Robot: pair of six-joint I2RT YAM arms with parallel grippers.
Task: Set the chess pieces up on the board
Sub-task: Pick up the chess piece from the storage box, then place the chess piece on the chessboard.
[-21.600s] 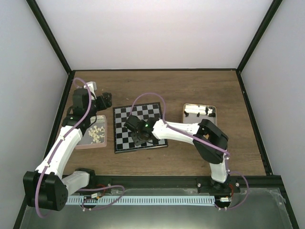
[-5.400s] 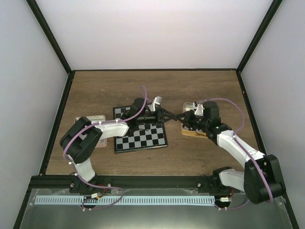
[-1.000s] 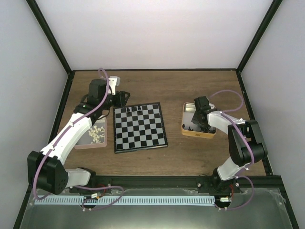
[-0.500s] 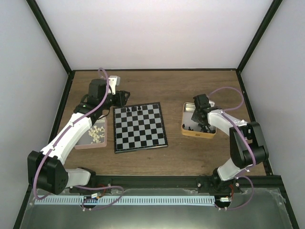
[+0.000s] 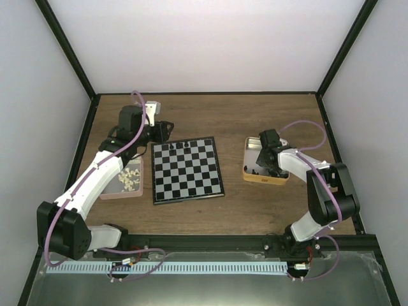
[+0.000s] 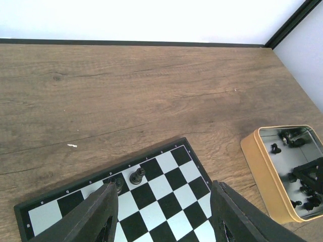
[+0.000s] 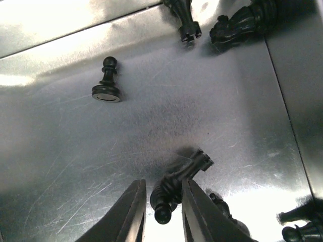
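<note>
Looking from above, my right gripper is down inside the gold tin. My left gripper hangs just past the board, at its far left corner. The brown table has white walls round it.

From my left wrist, those fingers stand wide with nothing in them. Two chess pieces stand on the board's back row, just under them.

From my right wrist, my fingers are close together, with a lying black piece between them. I cannot tell if I am pinching it. I think I am picking it up. Next I must squeeze, lift and carry it to the board.
</note>
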